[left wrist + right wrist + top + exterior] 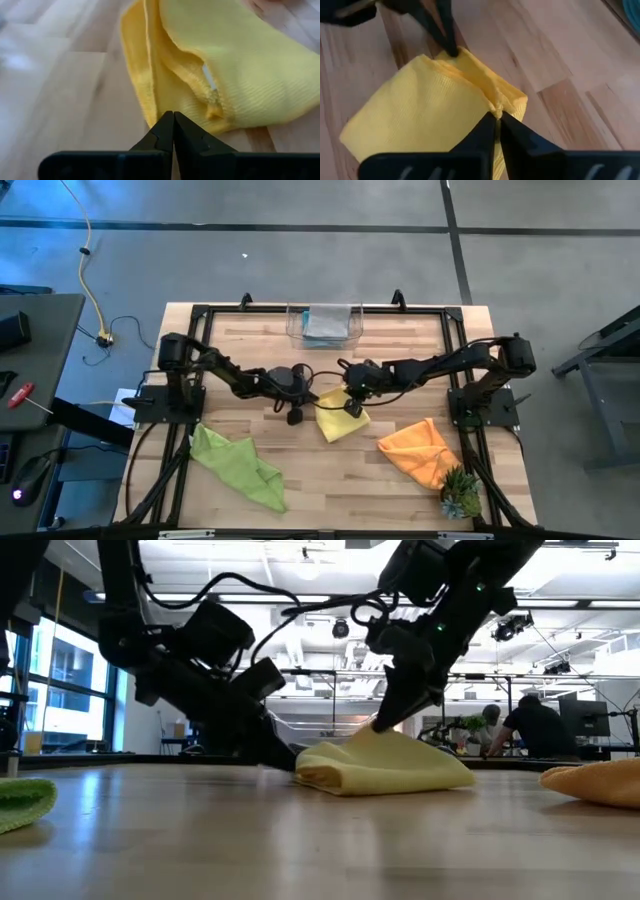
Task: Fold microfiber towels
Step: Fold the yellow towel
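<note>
Now both claws on yellow towel [341, 422].

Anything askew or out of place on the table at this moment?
Nothing damaged or spilled. The lime green towel and orange towel lie crumpled and unfolded near the front edge. The yellow towel is folded, pinched by the left gripper and right gripper.
</note>
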Motion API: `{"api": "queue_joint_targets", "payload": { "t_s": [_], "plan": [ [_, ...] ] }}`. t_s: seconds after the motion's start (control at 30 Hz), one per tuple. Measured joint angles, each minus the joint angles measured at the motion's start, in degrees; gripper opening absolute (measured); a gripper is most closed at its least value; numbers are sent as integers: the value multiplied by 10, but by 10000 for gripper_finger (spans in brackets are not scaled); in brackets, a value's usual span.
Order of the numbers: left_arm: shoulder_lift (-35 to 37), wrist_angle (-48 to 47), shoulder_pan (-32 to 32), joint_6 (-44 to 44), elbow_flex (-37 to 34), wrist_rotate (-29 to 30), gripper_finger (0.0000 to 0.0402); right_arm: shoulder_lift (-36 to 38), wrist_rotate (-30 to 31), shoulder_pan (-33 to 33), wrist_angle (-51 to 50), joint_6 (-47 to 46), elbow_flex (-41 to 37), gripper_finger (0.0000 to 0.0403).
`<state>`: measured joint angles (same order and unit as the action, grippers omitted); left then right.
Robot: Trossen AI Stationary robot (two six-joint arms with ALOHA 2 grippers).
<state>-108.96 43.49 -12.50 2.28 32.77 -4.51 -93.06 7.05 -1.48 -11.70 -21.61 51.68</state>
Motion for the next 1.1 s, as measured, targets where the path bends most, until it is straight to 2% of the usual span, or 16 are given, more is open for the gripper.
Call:
{"api": "queue_joint_targets", "payload": {
  "t_s": [0.13,0.43,0.57,0.77,0.87,1.1],
  "plan": [
    [-16,6,7,-1,7,0,0,-4,0,0,-28,-3,0,49],
    [-19,5,10,-5,9,1,0,-2,-5,0,-52,-56,0,173],
    [-19,5,10,-5,9,2,0,-11,-6,-5,-46,-81,0,193],
    [-19,4,10,-6,8,2,0,-35,14,-8,-4,-45,0,169],
    [-19,4,10,-6,8,2,0,-38,12,-3,20,-23,0,135],
    [-20,5,10,-6,8,2,0,-38,18,-3,7,-13,0,47]
  ]
}}
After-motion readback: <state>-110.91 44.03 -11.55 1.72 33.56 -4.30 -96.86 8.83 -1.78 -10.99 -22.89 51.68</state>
